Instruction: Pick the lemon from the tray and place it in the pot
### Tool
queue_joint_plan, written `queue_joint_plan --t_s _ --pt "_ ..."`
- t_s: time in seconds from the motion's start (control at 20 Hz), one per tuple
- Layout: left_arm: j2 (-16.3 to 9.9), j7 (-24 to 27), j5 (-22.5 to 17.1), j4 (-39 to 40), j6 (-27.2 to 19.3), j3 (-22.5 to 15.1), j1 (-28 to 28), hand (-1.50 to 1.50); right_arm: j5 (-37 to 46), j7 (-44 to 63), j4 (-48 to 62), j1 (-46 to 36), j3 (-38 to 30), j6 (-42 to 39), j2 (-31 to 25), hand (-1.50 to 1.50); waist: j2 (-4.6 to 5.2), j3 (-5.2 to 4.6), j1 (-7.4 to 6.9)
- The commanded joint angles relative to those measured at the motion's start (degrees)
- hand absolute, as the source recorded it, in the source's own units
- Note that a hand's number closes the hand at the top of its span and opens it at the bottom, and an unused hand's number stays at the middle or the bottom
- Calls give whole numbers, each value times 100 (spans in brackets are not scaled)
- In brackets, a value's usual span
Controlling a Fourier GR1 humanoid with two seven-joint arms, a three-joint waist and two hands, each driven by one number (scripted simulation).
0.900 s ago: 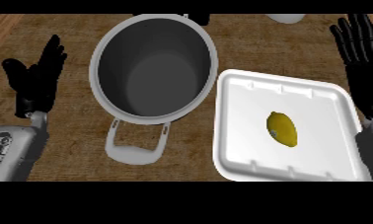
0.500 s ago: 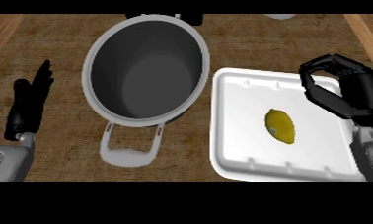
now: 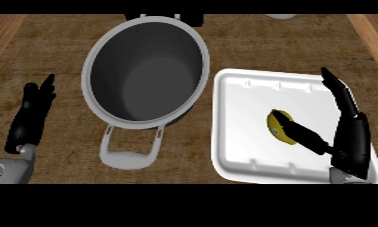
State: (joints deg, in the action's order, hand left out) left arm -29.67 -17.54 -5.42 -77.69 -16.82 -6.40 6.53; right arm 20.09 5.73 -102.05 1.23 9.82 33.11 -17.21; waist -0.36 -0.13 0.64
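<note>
At the lower right of the frame the right hand (image 3: pixel 350 132) lies over the tray (image 3: pixel 244 96), fingers straight and pointing up along the tray's right side, thumb stretched left. The thumb tip overlaps the lemon (image 3: pixel 279 126); nothing is gripped. The lemon lies in the tray, just left of the hand, near the tray's middle. Left of the tray stands the pot (image 3: pixel 145 76), dark inside with nothing in it. The left hand (image 3: pixel 29 116) rests open at the left edge.
</note>
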Motion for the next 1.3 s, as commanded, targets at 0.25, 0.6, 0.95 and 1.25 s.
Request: queue_joint_plan --t_s 0.25,0.6,0.95,1.25 --pt "124 -69 160 -98 -73 -79 -192 0 1634 3094 -1600 519 451 -1583 -1149 -150 -3 -21 11" --pt "51 -265 100 -133 122 -36 -13 0 717 5298 -2412 -298 514 -3982 -1836 -150 35 -20 -110" --pt "96 -480 220 -244 69 20 118 0 -637 6654 -2357 -1015 620 -5057 -1631 -150 44 2 -126" --pt "282 -320 352 -254 79 16 -15 0 -197 6820 -1830 -1205 969 -4689 -1300 -150 41 7 -105"
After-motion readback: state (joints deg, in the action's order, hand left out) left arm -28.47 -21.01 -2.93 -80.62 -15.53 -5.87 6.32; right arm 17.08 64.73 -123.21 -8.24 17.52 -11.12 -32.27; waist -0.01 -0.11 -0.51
